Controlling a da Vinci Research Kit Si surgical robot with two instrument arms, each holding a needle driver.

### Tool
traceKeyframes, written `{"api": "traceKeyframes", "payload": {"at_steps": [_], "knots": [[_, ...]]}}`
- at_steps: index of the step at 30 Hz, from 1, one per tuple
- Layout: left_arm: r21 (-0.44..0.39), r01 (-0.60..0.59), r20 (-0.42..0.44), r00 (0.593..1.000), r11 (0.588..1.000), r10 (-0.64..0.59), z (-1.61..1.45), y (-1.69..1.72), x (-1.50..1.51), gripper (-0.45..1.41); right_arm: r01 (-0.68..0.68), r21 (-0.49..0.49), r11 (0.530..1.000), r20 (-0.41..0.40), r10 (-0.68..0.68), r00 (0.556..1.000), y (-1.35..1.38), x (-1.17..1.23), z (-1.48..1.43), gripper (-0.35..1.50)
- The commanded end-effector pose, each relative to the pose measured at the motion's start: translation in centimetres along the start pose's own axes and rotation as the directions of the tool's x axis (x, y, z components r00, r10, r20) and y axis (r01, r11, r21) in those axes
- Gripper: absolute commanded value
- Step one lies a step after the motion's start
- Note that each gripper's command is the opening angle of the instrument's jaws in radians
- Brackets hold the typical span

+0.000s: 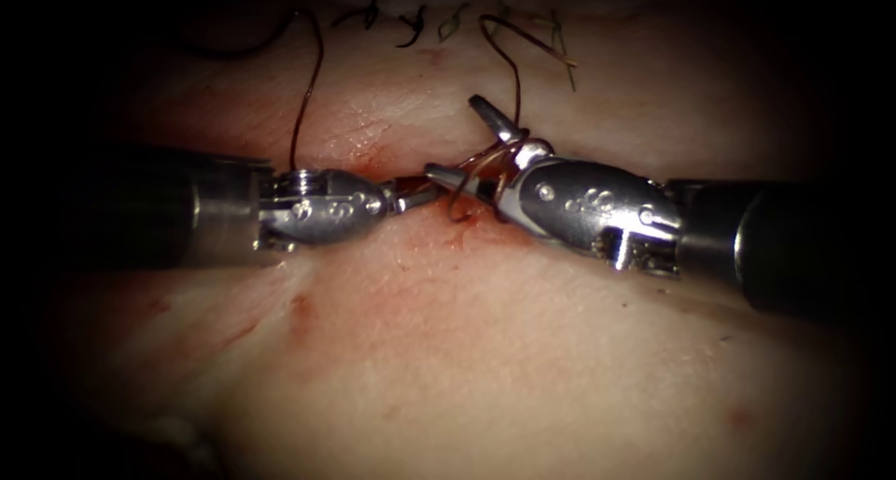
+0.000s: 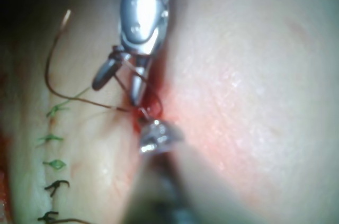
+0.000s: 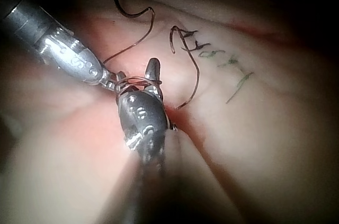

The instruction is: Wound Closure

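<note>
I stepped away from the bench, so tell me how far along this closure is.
Done: tied stitches lie in a separate row behind the cut. In hand: the right tool, jaws open, has thread looped around it; the left tool grips thread beside it. Left: this knot is not yet tight, and red fluid marks the cut there.

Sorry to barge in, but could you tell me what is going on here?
Bench suturing on tissue. The right end effector has its jaws open with thread looped around them. The left end effector meets it at the cut and seems shut on the thread. Finished stitches sit behind. I can't make out the needle.
</note>
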Motion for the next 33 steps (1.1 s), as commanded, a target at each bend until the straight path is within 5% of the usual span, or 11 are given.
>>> {"api": "traceKeyframes", "payload": {"at_steps": [1,18,33], "knots": [[0.002,0.015,-0.007,1.000,1.000,-0.015,0.02,0.02,0.05,-0.45,-0.038,-0.026,0.999,-0.011,0.037,0.999,-0.05,-0.04,0.00,1.24],[0.017,0.024,-0.016,1.000,1.000,-0.024,-0.17,-0.04,0.30,-0.45,-0.126,-0.184,0.975,-0.121,0.105,0.987,0.28,0.20,0.00,1.23],[0.020,0.026,-0.013,1.000,0.999,-0.026,-0.17,-0.07,0.31,-0.45,-0.149,-0.218,0.964,-0.014,0.150,0.989,0.40,-0.10,-0.02,1.21]]}}
